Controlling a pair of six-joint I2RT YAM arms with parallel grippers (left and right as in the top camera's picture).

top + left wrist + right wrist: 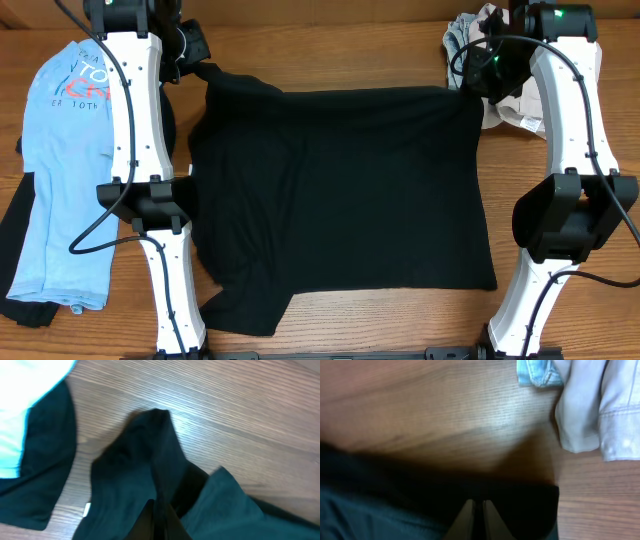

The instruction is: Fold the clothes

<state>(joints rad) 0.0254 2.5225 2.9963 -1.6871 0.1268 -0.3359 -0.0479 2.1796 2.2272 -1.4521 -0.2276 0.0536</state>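
Left gripper (159, 512): clenched on a raised fold of the black T-shirt (340, 190) at its far left corner. In the left wrist view the fingers meet with cloth pinched between them.

Right gripper (480, 510): also clamped, with only a thin seam between the fingers. They grip the same shirt just inside its far right corner.

The shirt lies spread over the middle of the table (330, 45), with 1 sleeve trailing toward the front edge at the left.

Hidden or unclear:
- The left arm crosses the shirt's left edge in the overhead view and covers part of it.
- The finger bases of both grippers are cut off by the bottom of the wrist views.
- A small white scrap (87, 509) sits at the cloth's edge. I cannot tell what it is.

Edges and room:
- The light blue lettered T-shirt (70, 150) lies at the far left on a dark garment (20, 230), apart from the black shirt.
- A heap of pale garments (600, 405) sits near the right gripper without touching the shirt.
- Bare wood runs along the far edge between the 2 grippers, and also at the front right.
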